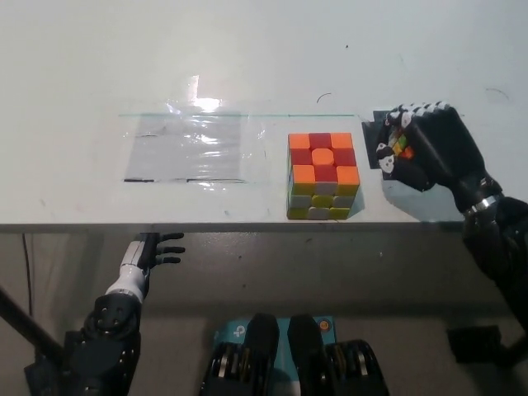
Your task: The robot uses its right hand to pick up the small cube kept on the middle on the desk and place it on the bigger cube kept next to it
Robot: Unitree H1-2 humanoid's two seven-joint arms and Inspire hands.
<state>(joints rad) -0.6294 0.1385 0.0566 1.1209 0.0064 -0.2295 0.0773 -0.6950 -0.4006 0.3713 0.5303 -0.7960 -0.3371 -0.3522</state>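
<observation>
The bigger cube (322,175) stands near the desk's front edge, its top a mix of orange and red squares, its front yellow and white. Just to its right, my black right hand (427,155) is shut on the small multicoloured cube (401,145), which peeks out between the fingers and is raised off the desk. The hand hides most of that cube. My white left hand (151,256) rests below the desk edge at the lower left, fingers spread, holding nothing.
A clear plastic sheet (188,148) lies flat on the white desk (247,58) left of the bigger cube. A black patch (373,132) shows on the desk under my right hand. The desk's front edge runs across the picture below the cubes.
</observation>
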